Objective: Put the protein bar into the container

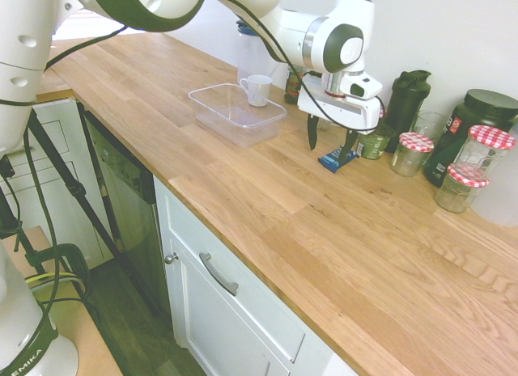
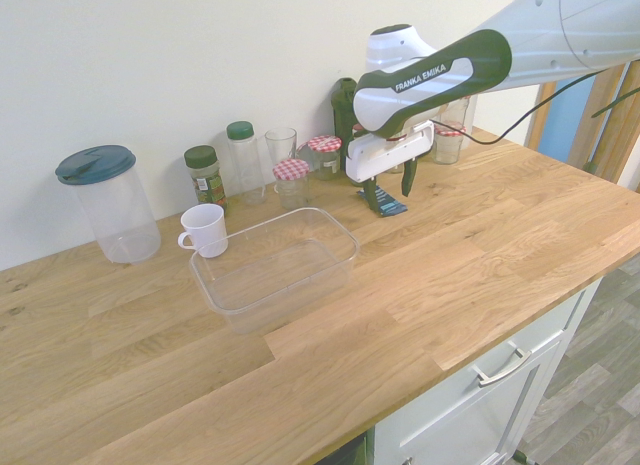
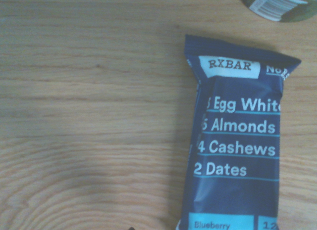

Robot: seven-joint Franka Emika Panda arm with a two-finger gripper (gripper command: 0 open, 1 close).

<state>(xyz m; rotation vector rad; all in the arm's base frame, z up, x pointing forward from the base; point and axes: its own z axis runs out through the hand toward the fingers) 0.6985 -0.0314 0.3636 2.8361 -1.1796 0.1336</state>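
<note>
Currently, your gripper (image 1: 332, 141) stands wide open and empty above the RXBAR protein bar (image 3: 235, 141), right of centre in the first exterior frame. Closing off-centre could pinch only wrapper and drop it.

the protein bar (image 1: 338, 158) lies flat on the counter (image 1: 267, 214), apart from the container (image 2: 275, 275), near the row of jars (image 1: 411, 154). a mug (image 2: 204, 231) stands just beside the container, between it and the wall (image 2: 200, 65). the pitcher (image 2: 110, 205) stands near the mug.
</note>
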